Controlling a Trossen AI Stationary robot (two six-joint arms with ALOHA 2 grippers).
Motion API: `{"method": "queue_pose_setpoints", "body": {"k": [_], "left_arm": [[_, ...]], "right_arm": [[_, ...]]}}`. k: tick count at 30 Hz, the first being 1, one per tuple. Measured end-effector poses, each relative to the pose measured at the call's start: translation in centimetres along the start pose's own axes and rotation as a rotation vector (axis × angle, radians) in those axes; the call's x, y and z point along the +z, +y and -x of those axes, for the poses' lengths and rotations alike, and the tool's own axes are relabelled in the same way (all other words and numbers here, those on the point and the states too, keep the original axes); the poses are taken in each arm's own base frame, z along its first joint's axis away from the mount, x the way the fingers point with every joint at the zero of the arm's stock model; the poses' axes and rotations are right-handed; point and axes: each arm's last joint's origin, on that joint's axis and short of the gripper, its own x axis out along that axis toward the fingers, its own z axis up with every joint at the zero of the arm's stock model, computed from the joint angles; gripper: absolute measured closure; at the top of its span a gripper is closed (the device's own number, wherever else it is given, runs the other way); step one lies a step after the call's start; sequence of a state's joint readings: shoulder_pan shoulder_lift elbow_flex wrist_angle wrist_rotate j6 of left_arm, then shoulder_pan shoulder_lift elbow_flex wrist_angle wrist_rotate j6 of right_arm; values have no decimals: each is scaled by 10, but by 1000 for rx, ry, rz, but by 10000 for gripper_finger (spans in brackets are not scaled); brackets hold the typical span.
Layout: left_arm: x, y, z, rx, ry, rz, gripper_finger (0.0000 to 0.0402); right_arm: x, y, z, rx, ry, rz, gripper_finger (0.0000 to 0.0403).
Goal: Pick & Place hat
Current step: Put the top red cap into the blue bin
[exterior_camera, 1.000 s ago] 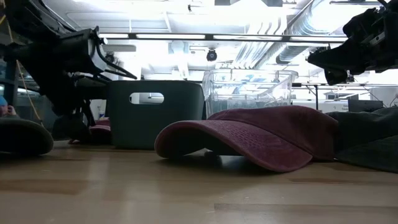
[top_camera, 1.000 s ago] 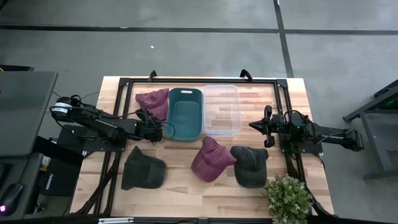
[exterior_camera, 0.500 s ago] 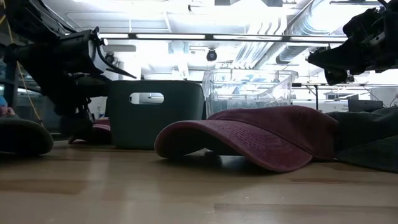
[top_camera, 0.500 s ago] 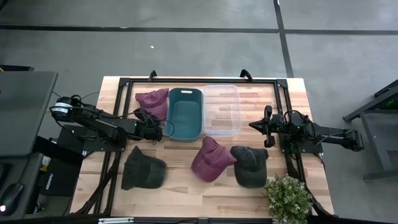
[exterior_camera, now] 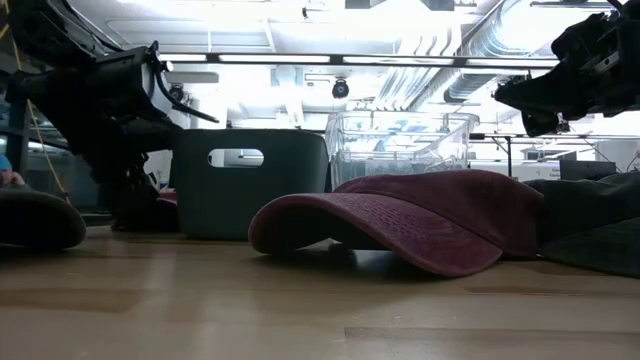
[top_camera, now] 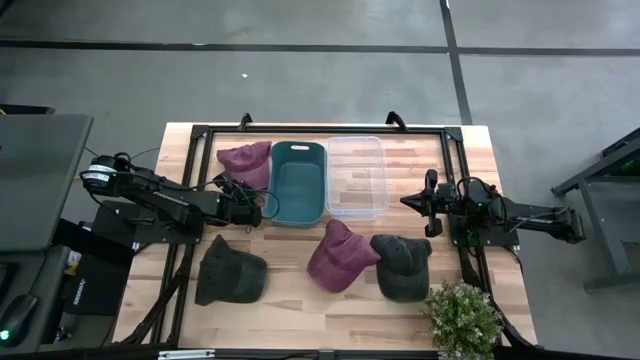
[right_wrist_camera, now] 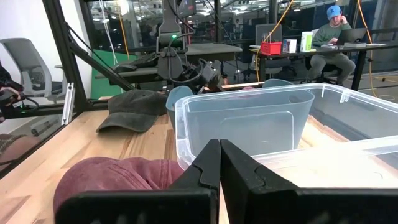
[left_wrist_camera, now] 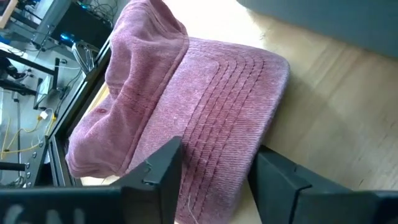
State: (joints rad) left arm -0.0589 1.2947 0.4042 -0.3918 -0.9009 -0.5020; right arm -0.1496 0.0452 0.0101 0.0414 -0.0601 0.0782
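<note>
Reaching phase, no grasp made. Left gripper (left_wrist_camera: 211, 180) poised low over the far maroon hat (left_wrist_camera: 186, 112), fingers spread with the brim's stitched cloth showing between them, nothing pinched. That hat lying at the back left of the table (top_camera: 300, 295), just beside the teal bin (top_camera: 298, 183). Seen from above, left gripper (top_camera: 245, 200) right at the hat's near edge, close to the bin's left wall.

Right gripper (right_wrist_camera: 219, 168) parked off to the right of the clear bin (top_camera: 357, 178), fingers pressed together on nothing, hovering above the wood. Looks idle.

Three more hats along the front: a dark hat (top_camera: 230, 272) at left, a second maroon hat (top_camera: 340, 255) in the middle, a grey hat (top_camera: 402, 265) touching it at right. Potted plant (top_camera: 463, 318) at the front right corner.

Next move, by the look of things: drop a touch lower so the fingers straddle the brim, then close. Soft cloth, so a deep bite needed or just a fold lifted. After that, up and over the teal bin's rim, probably; which bin is meant, not sayable from here. Watch the bin wall on the lift — very close quarters.
</note>
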Motion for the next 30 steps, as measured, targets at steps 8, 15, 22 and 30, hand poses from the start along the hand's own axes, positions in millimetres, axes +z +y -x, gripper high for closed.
{"method": "queue_pose_setpoints", "body": {"k": [8,15,22,30], "left_arm": [[0,0,0,12,-8,38,299],[0,1,0,25,-13,46,345],[1,1,0,28,-16,47,392],[1,1,0,36,-21,52,400]], "right_arm": [[0,0,0,0,0,0,402],[0,0,0,0,0,0,402],[0,0,0,0,0,0,402],[0,0,0,0,0,0,402]]}}
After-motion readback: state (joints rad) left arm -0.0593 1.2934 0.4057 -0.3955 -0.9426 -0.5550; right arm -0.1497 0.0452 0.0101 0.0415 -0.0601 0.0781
